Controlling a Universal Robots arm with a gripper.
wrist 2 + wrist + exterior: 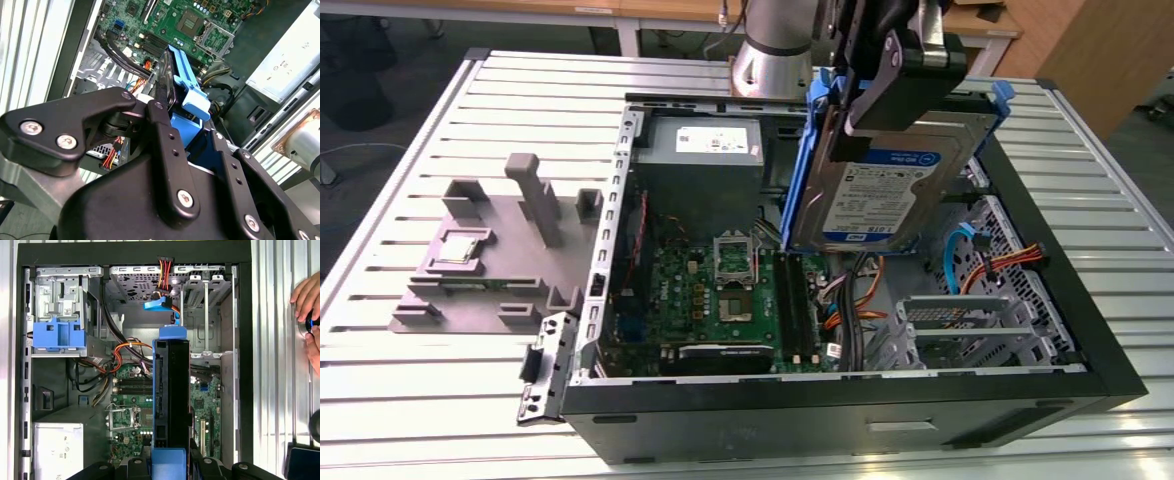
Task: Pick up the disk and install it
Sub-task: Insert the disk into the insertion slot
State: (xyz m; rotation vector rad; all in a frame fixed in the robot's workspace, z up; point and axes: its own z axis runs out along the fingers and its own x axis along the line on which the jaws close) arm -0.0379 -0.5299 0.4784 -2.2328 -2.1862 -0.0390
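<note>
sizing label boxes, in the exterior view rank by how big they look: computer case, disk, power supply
1. computer case
2. disk, raised and likely nearer the camera, so unsure against the next
3. power supply

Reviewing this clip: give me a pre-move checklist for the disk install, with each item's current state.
1. End effector shut on the disk: ok.
2. Disk held on edge over the open case: ok.
3. Disk seated in a bay: not ok, it hangs above the motherboard.
4. Person's hand outside the case: ok.
5. Orange cables clear of the disk's path: cannot tell.
</note>
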